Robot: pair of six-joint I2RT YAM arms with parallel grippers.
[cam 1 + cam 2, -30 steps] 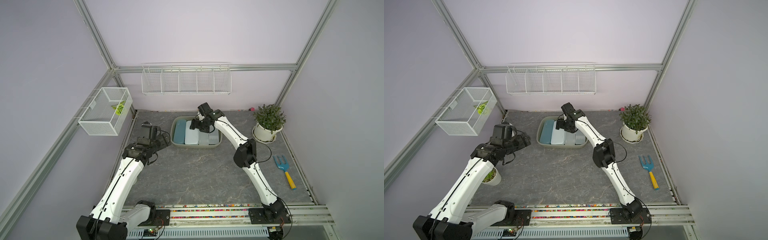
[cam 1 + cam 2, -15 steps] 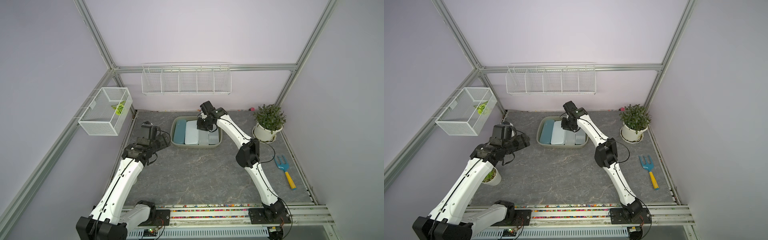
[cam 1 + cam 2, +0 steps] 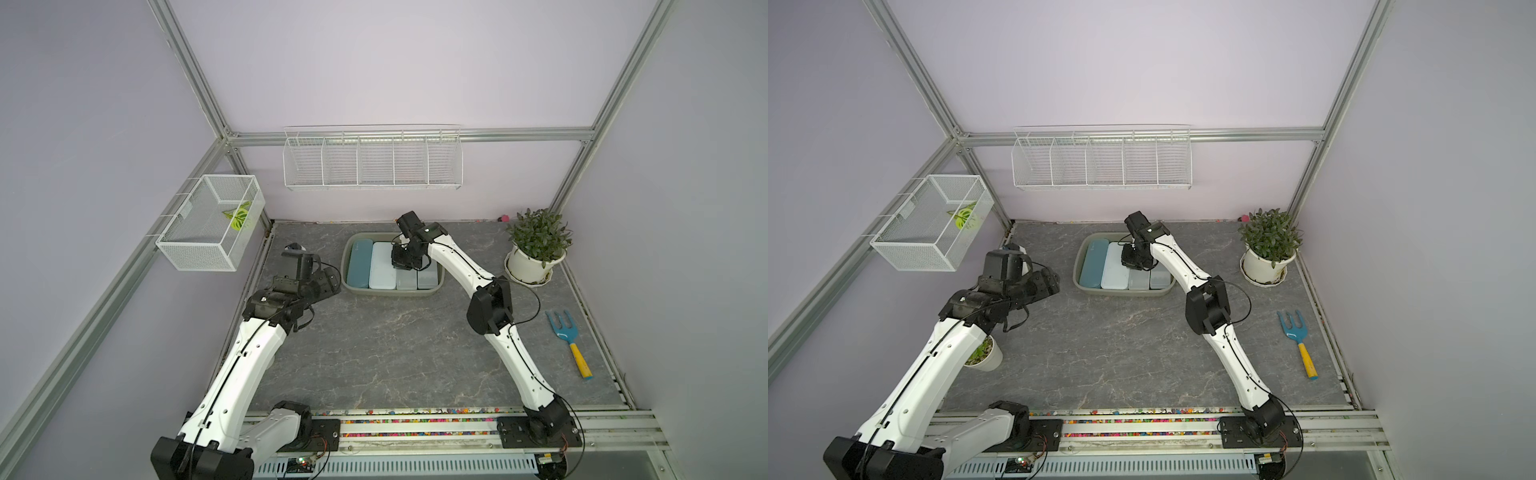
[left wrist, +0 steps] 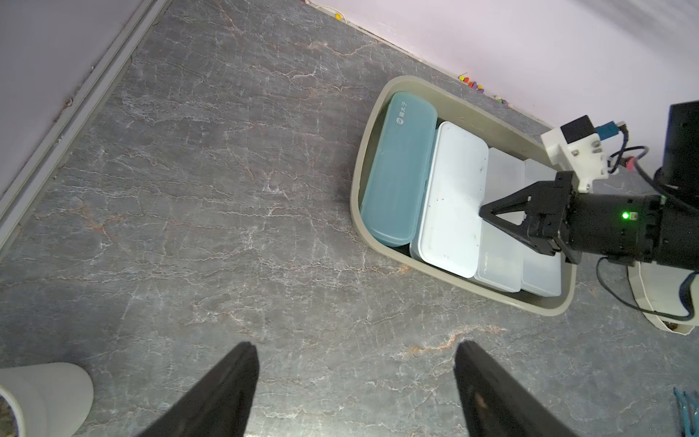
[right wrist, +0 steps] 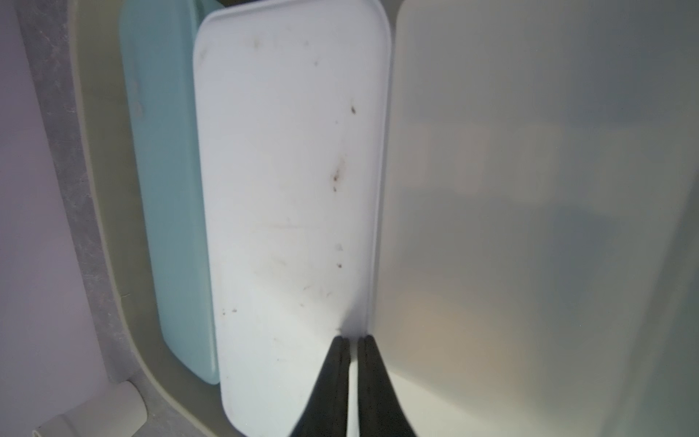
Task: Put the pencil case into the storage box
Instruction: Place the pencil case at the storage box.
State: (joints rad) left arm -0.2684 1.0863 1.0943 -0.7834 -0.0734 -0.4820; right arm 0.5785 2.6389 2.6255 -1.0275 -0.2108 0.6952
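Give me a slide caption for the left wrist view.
Right gripper, jaws shut, at the edge of the white pencil case in the four-case storage box.

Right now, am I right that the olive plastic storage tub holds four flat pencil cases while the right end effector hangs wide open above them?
Not quite: the right wrist view shows the right end effector shut, jaws together. The olive plastic storage tub does hold four flat pencil cases beneath it.
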